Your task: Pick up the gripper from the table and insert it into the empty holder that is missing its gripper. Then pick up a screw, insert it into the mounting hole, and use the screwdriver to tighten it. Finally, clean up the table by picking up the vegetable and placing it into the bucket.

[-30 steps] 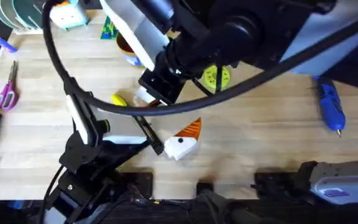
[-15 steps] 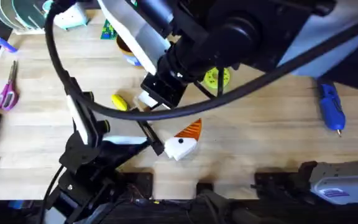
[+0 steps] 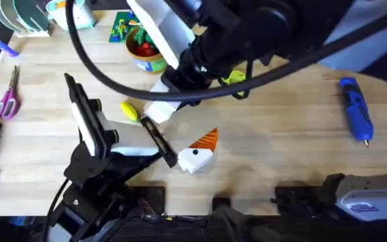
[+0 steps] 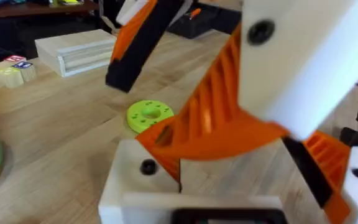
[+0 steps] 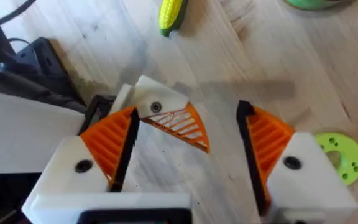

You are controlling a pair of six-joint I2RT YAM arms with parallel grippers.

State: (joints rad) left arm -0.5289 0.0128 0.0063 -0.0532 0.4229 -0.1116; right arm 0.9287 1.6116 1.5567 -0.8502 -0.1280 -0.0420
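Note:
The cream finger with the orange ribs is mounted on my left arm; a dark dot marks its face (image 5: 156,107). My left gripper (image 3: 171,157) is open and holds nothing; a finger of my right gripper looms large in its view. My right gripper (image 5: 186,109) hangs open above the cream finger, holding nothing, and appears as a pale blur (image 3: 158,107). The yellow vegetable (image 3: 130,109) lies left of it. The bucket (image 3: 146,52) stands at the back and holds red and green toy produce. The blue screwdriver (image 3: 355,115) lies far right.
A lime-green disc (image 5: 340,155) lies just beyond the cream finger. Purple scissors (image 3: 7,95) lie at the left edge, with a black device below them. A wooden block (image 4: 76,50) lies farther back. The right arm's dark bulk spans the upper middle of the overhead view.
The right arm has shifted up and to the right, uncovering the bucket. Its gripper has drifted slightly back. The left arm and its cream finger have stayed put.

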